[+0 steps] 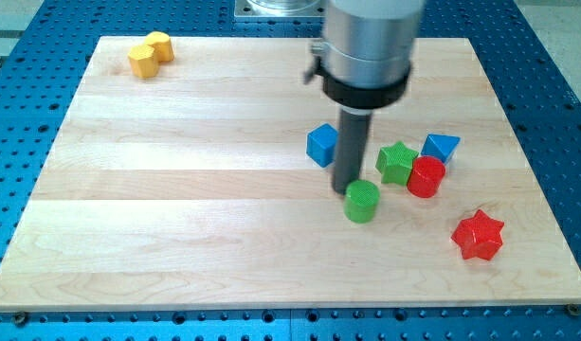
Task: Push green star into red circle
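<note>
The rod has no pincer; its tip (346,192) touches the ribbed green cylinder (362,201). The green star (396,162) touches the red circle (426,177), right of the board's centre.

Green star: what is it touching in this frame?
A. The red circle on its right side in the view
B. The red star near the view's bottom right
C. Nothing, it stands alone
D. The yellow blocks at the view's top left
A. The green star sits pressed against the red circle, which lies just to the view's right and slightly below it; my tip is off to the view's left, by the green cylinder.
</note>
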`<move>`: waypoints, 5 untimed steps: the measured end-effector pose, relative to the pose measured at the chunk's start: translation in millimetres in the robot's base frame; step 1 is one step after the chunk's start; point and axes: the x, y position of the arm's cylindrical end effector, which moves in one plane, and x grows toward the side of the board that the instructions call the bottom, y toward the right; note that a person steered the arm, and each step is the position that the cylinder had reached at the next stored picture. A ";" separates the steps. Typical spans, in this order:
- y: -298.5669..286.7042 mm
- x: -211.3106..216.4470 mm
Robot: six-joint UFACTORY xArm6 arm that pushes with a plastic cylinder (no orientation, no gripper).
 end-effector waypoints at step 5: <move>28.4 -0.9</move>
